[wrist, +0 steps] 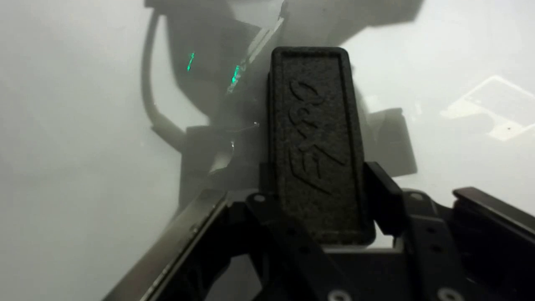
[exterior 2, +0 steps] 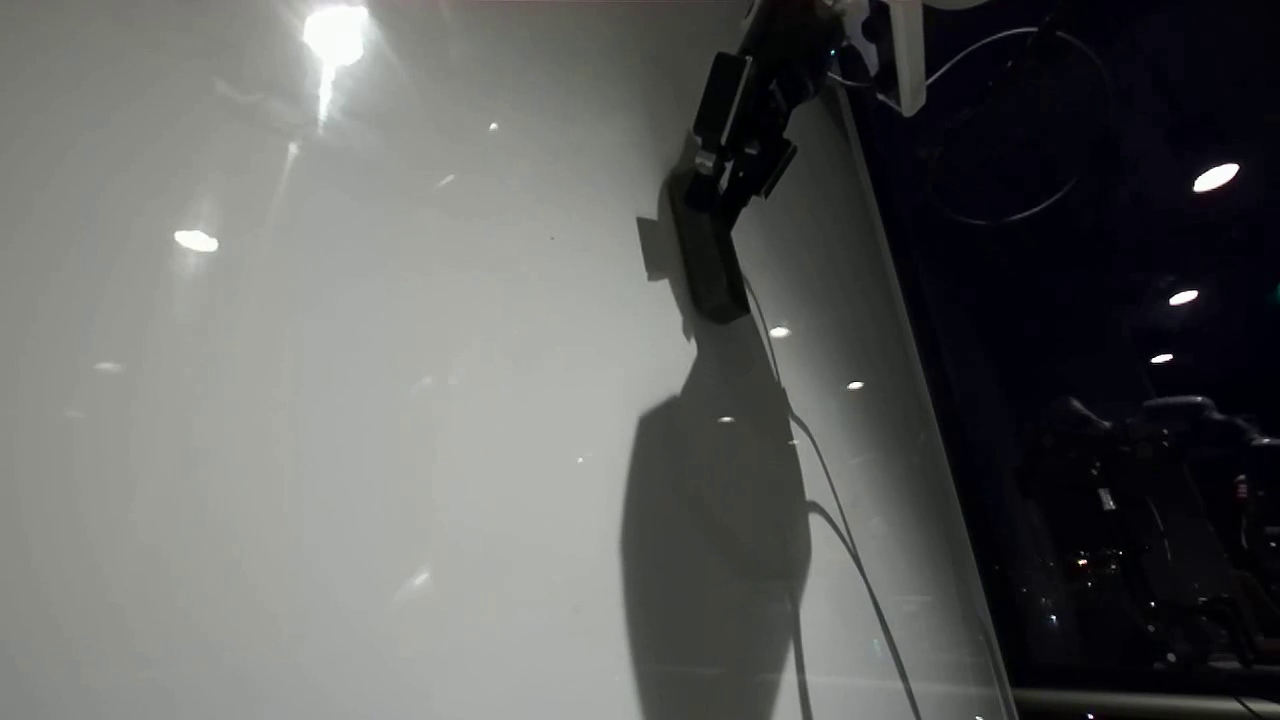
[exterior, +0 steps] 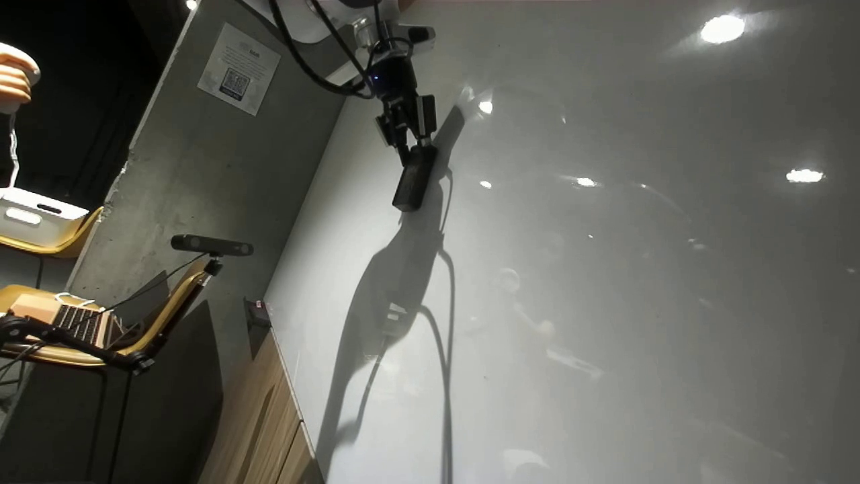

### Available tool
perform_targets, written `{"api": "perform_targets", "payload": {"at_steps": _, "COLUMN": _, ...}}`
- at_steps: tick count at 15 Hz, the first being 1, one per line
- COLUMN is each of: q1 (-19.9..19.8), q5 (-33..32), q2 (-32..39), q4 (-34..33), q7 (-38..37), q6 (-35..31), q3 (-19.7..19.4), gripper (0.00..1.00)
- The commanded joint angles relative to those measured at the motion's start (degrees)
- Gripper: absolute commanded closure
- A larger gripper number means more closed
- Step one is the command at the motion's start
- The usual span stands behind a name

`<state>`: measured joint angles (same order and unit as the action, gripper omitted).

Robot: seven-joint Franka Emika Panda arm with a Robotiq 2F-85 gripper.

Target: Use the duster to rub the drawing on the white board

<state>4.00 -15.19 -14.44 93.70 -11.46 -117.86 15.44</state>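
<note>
Here's hand [wrist: 322, 188], pinching duster [wrist: 313, 125] across narrow width near one end, free end pointing away from hand. Duster right at white board [exterior: 618, 282]; touching or just clear, cannot tell. Watch long axis: steep in both exterior views, free end lower; nearly upright in wrist view, top leaning slightly left. Script [wrist: 307, 113] runs lengthwise, hard to read. Side facing white board hidden; lower left edge behind hand. Long shadow [exterior: 383, 289] falls across white board. Arm [exterior: 302, 20] cut off at top in both exterior views.
</note>
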Motion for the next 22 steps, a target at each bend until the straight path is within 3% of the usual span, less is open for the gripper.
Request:
{"api": "perform_targets", "payload": {"at_steps": 1, "q1": -0.3, "q5": -3.6, "q2": 6.5, "q4": -9.4, "q7": 1.1, "q6": -2.1, "q3": -0.7, "gripper": 0.71}}
{"api": "perform_targets", "payload": {"at_steps": 9, "q1": -0.3, "q5": -5.6, "q2": 8.9, "q4": -16.3, "q7": 2.4, "q6": 0.6, "q3": -1.7, "gripper": 0.71}}
{"api": "perform_targets", "payload": {"at_steps": 13, "q1": -0.4, "q5": -4.8, "q2": 7.5, "q4": -10.7, "q7": 2.3, "q6": -2.3, "q3": -2.8, "gripper": 0.71}}
{"api": "perform_targets", "payload": {"at_steps": 14, "q1": -0.7, "q5": -3.7, "q2": 8.3, "q4": -14.7, "q7": 4.6, "q6": 0.9, "q3": -3.6, "gripper": 0.71}}
{"api": "perform_targets", "payload": {"at_steps": 22, "q1": -1.0, "q5": -1.3, "q2": 4.8, "q4": -3.3, "q7": 6.9, "q6": -2.7, "q3": -7.1, "gripper": 0.71}}
